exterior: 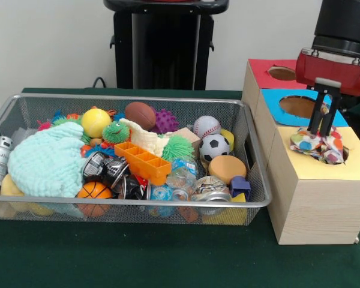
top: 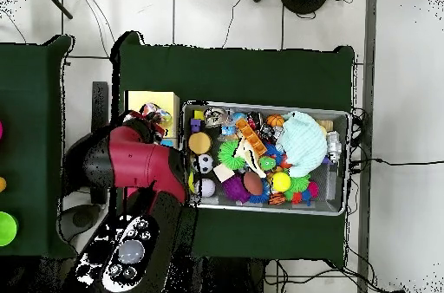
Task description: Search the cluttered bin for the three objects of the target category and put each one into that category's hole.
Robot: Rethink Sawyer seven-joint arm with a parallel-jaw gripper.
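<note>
A glossy red arm (top: 130,161) with black joints. Its red wrist block (exterior: 333,69) has a silver-edged top, and a thin black claw (exterior: 321,129). The pedestal (exterior: 165,45) is black.

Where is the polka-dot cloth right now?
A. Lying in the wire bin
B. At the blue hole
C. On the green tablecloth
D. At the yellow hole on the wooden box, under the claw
D: the polka-dot cloth is bunched at the yellow hole, directly beneath the claw, outside the bin.
</note>
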